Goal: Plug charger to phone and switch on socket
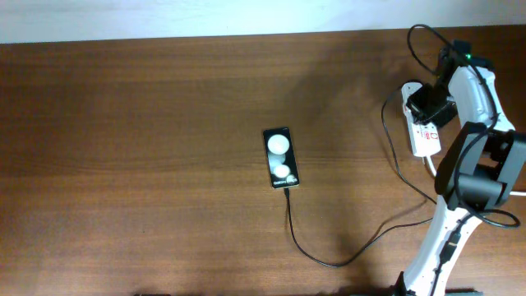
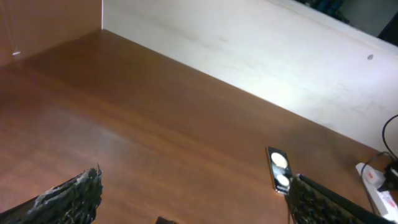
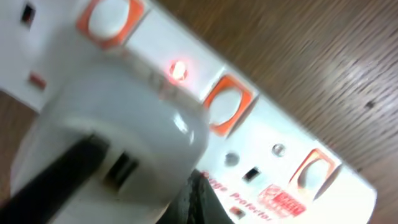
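Note:
The black phone (image 1: 281,157) lies flat mid-table, its screen showing two white circles; it also shows in the left wrist view (image 2: 278,170). The thin black charger cable (image 1: 329,263) meets the phone's near end and curves right towards the white socket strip (image 1: 426,141). In the right wrist view the white adapter (image 3: 124,130) sits in the strip (image 3: 280,134) beside orange-red switches, and a red light (image 3: 178,70) glows. My right gripper (image 3: 205,199) is shut, its tip resting on the strip next to the adapter. My left gripper (image 2: 193,208) is open and empty, high above the table.
A pale wall (image 2: 261,50) runs along the table's far edge. The thick white cord (image 1: 429,168) leaves the strip near the right arm's base. Loose black cable loops run along the right arm.

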`<state>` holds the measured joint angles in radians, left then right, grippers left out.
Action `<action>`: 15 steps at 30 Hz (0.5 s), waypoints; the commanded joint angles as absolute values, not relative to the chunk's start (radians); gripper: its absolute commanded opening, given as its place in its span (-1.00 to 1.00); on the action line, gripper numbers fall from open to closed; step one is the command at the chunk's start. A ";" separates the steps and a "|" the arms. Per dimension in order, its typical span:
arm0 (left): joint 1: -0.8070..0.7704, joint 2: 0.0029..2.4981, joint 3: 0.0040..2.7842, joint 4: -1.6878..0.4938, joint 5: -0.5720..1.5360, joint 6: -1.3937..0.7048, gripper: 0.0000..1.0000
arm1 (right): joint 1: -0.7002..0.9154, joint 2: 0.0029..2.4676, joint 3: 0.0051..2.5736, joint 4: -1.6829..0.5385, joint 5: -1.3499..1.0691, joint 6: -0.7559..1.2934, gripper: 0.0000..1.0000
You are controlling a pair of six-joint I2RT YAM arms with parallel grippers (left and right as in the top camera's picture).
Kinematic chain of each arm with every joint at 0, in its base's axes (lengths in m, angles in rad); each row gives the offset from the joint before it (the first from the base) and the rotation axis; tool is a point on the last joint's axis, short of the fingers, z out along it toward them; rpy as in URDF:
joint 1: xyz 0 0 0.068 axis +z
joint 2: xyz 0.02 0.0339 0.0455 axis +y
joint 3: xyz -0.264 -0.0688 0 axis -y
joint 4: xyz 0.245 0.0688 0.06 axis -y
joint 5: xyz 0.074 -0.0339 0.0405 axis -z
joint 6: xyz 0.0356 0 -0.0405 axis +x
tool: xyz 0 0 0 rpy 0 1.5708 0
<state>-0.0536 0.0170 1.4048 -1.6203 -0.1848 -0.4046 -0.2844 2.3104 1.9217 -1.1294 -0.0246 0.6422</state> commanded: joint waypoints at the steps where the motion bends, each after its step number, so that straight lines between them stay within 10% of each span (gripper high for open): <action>1: -0.049 0.007 1.407 -1.596 -0.239 -0.413 0.98 | -0.304 2.343 1.908 -1.195 -0.013 0.624 -0.92; 15: -0.049 0.007 0.812 -0.967 -0.374 -0.437 0.98 | -0.358 1.872 1.908 -1.385 0.067 0.591 -0.92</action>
